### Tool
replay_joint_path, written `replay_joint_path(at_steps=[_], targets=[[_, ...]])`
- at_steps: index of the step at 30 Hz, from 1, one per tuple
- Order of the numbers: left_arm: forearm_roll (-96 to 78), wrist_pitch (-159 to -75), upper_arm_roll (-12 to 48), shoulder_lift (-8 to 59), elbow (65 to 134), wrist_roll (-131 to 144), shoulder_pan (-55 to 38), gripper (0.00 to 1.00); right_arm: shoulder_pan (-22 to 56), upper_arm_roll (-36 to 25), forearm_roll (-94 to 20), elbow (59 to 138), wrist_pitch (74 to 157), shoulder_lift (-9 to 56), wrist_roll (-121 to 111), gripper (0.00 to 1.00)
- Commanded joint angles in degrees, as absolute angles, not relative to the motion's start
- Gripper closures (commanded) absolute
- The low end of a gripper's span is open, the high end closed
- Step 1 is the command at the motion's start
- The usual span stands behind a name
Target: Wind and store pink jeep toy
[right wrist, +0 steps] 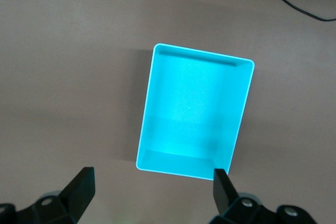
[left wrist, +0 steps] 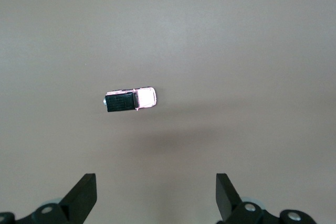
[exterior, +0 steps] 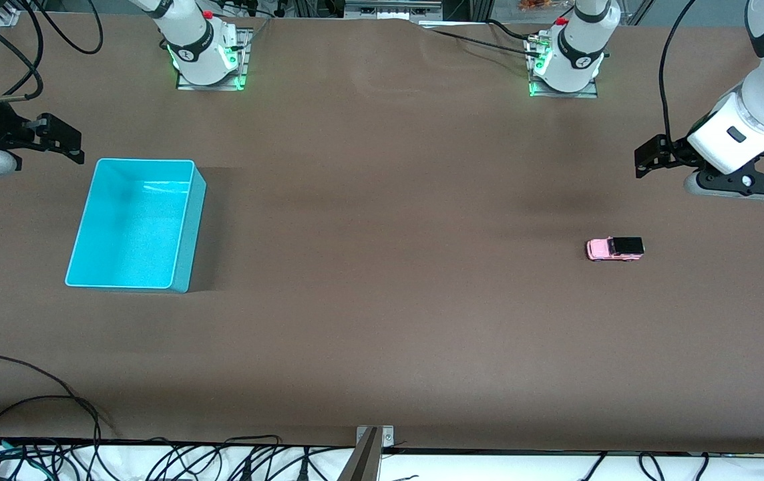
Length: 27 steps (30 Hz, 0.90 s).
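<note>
We see the pink jeep toy standing on its wheels on the brown table, toward the left arm's end, alone and well apart from everything else. Its black roof sits at one end of the body and the light pink hood at the other.

The left claw hangs in the air above the table near the toy, a little toward the arm bases from it. In the left wrist view its fingers stand wide apart with nothing between them, and the toy lies on the bare table ahead of them.

The turquoise bin sits toward the right arm's end of the table, open side up. The right claw hovers beside the bin, toward the arm bases. Its fingers are also spread wide and hold nothing, and the bin fills the middle of the right wrist view.
</note>
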State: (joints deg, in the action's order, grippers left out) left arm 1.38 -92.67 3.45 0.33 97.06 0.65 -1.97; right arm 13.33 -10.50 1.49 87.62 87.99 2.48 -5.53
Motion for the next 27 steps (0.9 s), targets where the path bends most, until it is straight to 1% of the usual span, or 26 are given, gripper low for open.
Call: replay_joint_path(at_steps=[1,27], targets=[[2.02,-91.14,3.69,1.41,94.83,-0.88,-1.58,0.0,12.92,-10.37,0.79,87.63,87.45,2.2,-6.42,0.0],[1.32,-91.05,3.6,1.41,94.92,-0.88,-1.5,0.0,12.92,-10.37,0.79,87.54,87.54,2.2,-6.33,0.0]])
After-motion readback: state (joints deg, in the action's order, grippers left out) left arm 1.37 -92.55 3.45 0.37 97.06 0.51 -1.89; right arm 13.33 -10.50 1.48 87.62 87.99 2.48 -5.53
